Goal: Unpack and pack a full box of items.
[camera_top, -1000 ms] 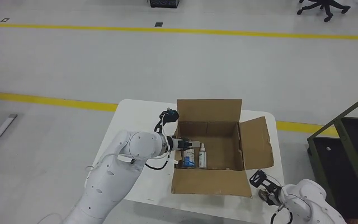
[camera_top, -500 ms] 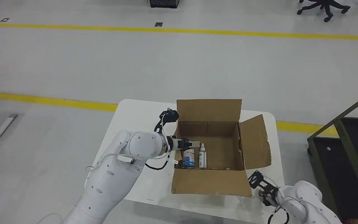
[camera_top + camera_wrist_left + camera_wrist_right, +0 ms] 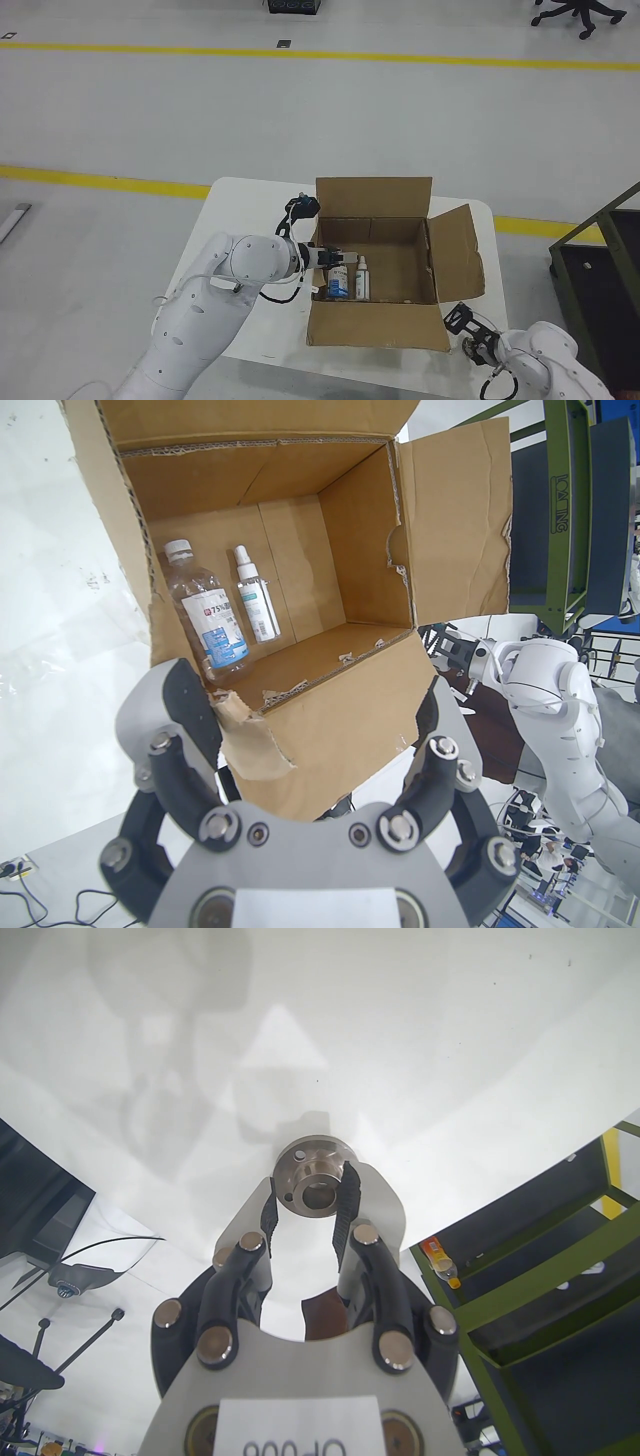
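Spray bottle flat, nozzle far end.

Plain brown all over the corrugated cardboard box, paler at the torn edges. Inside, a clear plastic bottle with white cap and a white label printed red and blue. Beside it a slim white spray bottle, label banded in what may be teal. White for the round-cornered bench. Left tool: pale grey shell, black pads. Right tool: same grey, black ribbed pads, on a silvery metal flanged fitting. Olive-green metal rack, and on it a small orange bottle. Yellow stripes across the pale grey floor.
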You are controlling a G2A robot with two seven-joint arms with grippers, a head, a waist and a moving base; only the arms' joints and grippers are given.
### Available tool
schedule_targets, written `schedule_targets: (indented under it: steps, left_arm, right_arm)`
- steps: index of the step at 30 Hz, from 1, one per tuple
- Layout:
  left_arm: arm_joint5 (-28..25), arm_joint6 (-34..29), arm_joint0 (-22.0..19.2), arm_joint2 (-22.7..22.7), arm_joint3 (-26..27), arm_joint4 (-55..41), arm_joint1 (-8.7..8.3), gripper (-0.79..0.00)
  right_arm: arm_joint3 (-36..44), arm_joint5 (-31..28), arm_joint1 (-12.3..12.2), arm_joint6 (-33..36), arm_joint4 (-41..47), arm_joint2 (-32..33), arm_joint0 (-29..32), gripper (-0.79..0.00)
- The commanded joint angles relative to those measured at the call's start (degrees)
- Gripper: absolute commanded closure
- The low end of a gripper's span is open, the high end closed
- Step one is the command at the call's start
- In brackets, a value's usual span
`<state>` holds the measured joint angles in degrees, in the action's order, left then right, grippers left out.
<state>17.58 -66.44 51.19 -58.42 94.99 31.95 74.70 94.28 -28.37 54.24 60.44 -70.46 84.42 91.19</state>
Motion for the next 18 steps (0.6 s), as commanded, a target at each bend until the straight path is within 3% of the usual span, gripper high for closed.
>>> schedule_targets:
  steps: [1,10,18]
  left_arm:
    - [0.0,0.0,0.0,0.0,0.0,0.0,0.0,-0.785]
    - [0.0,0.0,0.0,0.0,0.0,0.0,0.0,-0.785]
    - [0.0,0.0,0.0,0.0,0.0,0.0,0.0,-0.785]
  right_arm:
    - [-0.5,-0.1,0.0,-0.1,0.1,-0.1,-0.1,-0.308]
    - [-1.9,-0.1,0.0,-0.1,0.6,-0.9,-1.1,-0.296]
    - [2.7,-0.6,-0.5,0.8,0.2,0.8,1.3,-0.308]
